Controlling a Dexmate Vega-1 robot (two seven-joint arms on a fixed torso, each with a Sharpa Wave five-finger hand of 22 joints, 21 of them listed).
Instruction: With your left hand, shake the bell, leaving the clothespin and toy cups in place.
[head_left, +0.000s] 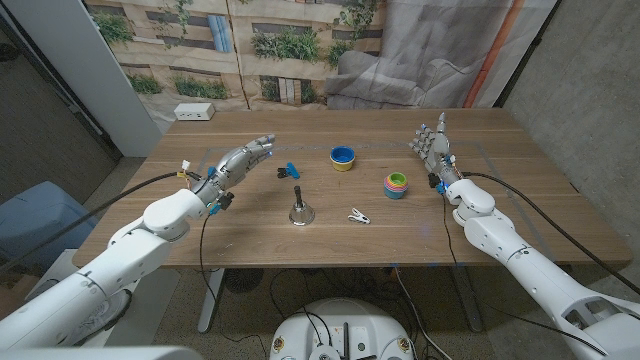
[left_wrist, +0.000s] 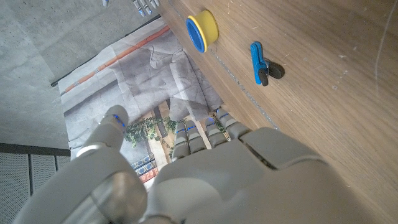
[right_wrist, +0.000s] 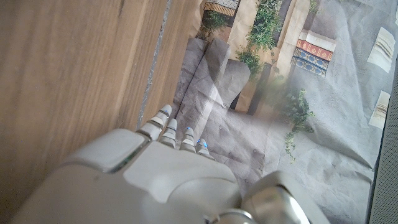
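A small silver bell (head_left: 298, 211) with a dark handle stands upright near the table's front middle. My left hand (head_left: 243, 160) hovers behind and to the left of it, fingers apart, holding nothing; the left wrist view shows that hand (left_wrist: 186, 174) with fingers stretched out. Just right of the bell lies a white clothespin (head_left: 358, 215). A stack of coloured toy cups (head_left: 396, 185) sits further right. A yellow cup with a blue inside (head_left: 343, 158) (left_wrist: 202, 29) sits behind the bell. My right hand (head_left: 433, 148) (right_wrist: 161, 174) stands upright beside the stacked cups, fingers extended, empty.
A blue clip (head_left: 289, 170) (left_wrist: 260, 62) lies just past my left hand's fingertips. A white box (head_left: 195, 112) sits at the far left corner of the wooden table (head_left: 520, 200). A grey cloth and a printed backdrop hang behind the table.
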